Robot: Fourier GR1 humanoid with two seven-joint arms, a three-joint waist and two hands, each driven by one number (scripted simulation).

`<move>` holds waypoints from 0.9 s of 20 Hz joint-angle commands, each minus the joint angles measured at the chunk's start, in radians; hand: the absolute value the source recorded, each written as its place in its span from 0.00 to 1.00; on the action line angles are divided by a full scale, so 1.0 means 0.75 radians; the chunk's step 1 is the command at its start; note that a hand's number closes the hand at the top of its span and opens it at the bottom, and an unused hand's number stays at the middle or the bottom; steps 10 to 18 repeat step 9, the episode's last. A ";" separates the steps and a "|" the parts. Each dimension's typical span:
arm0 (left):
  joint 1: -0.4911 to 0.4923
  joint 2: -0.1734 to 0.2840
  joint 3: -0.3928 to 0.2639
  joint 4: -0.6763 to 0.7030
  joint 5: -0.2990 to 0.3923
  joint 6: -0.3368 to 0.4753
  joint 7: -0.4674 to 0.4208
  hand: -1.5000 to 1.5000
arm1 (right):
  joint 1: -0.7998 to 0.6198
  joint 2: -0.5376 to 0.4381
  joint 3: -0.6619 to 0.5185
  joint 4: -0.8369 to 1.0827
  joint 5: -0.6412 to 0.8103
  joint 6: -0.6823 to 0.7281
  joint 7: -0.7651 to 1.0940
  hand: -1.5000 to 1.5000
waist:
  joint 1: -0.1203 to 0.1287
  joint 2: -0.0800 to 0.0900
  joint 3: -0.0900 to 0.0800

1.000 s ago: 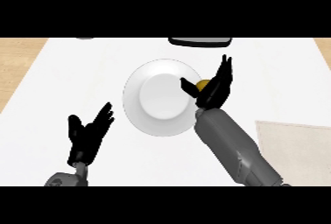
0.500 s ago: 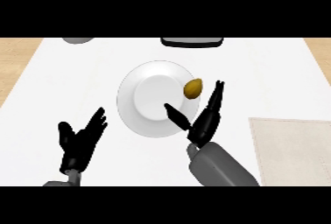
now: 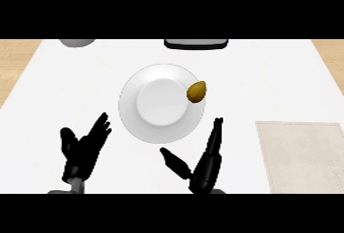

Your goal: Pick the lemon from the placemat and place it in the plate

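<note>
The lemon (image 3: 196, 92), yellow-brown and oval, lies on the right rim of the white plate (image 3: 151, 125) in the middle of the counter. My right hand (image 3: 204, 165) is open below the plate's lower right edge, fingers straight and pointing up, thumb spread to the left, apart from the lemon. My left hand (image 3: 82, 152) rests open at the lower left, fingers up. The beige placemat (image 3: 302, 152) lies at the right with nothing on it.
A dark rectangular object (image 3: 195, 43) sits at the counter's far edge, and a grey round object (image 3: 77, 43) at the far left. Wooden floor shows past the counter's left and right sides.
My right hand has let go of the lemon and drawn back toward me, off the plate. The lemon stays on the plate's right rim. The left hand has barely shifted.
</note>
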State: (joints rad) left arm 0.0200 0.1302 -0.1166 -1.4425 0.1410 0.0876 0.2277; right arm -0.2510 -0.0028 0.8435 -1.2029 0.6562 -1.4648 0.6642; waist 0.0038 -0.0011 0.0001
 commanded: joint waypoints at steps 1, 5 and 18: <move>0.044 -0.007 0.004 -0.072 0.001 -0.002 0.021 0.50 | 0.158 0.004 0.087 -0.028 0.076 -0.045 -0.022 0.00 | -0.001 -0.001 0.000; -0.022 -0.025 -0.008 -0.007 -0.065 0.022 0.018 0.50 | 0.183 0.004 0.089 -0.044 0.198 0.007 0.077 0.00 | -0.006 -0.001 -0.001; -0.018 -0.005 0.039 -0.022 -0.021 -0.014 0.047 0.50 | 0.259 0.004 0.071 -0.164 0.315 0.088 0.161 0.00 | -0.008 -0.002 -0.002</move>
